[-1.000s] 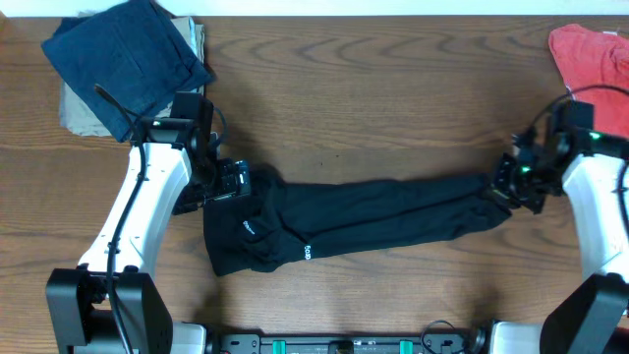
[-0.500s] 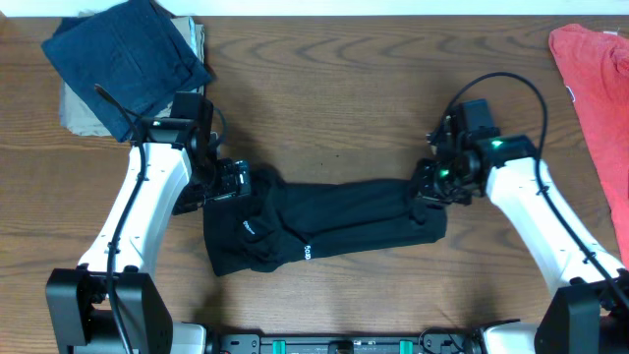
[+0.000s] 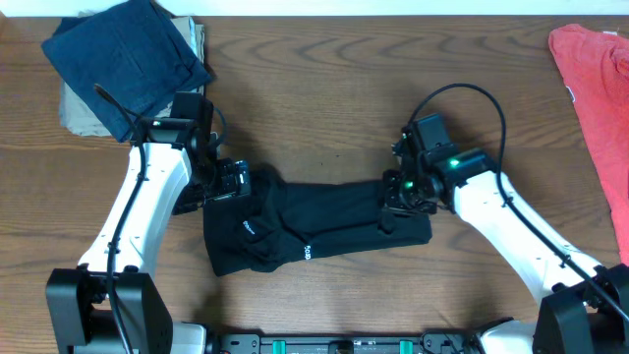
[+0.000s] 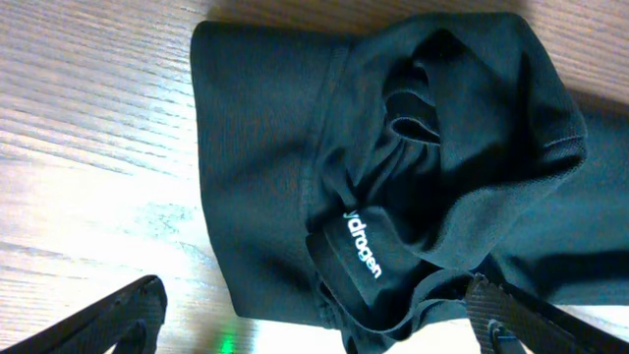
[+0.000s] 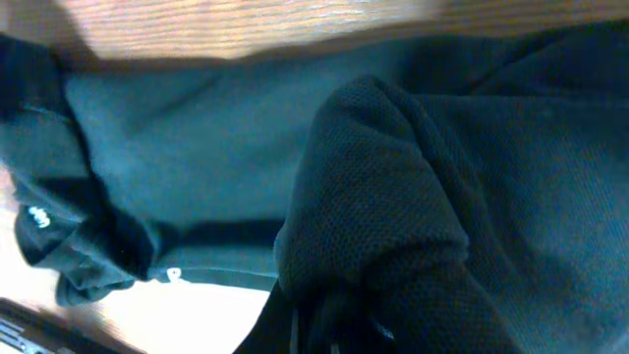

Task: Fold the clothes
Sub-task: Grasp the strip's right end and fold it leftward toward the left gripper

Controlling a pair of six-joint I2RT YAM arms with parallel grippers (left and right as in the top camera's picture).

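Noted black T-shirt (image 3: 324, 231) lying on the wooden table (image 3: 324, 108), left of centre and toward the near edge, bunched into a long crumpled band running left to right; wider and heaped at the left end, narrower at the right. Found white lettering (image 4: 362, 248) on a fold near the left end (legible only in part from the left wrist view); spotted a second small white mark (image 3: 308, 253) farther right along the band.

Located left gripper (image 3: 233, 183) at the upper left corner of the shirt; from its wrist view, logged both fingers (image 4: 123, 310) spread wide, one over bare wood and the other over black fabric, nothing pinched between them.

Located right gripper (image 3: 396, 197) over the right end of the band, at a doubled-back fold; from its wrist view, recorded a peak of knit cloth drawn up tight to the claw, fingertips buried in it; judged clamped on that bunch, jaws nearly together.

Also logged: navy garment (image 3: 123, 59) folded at the far left corner, resting on a beige cloth (image 3: 74, 113); red garment (image 3: 595, 79) at the far right edge; both well apart from the shirt.
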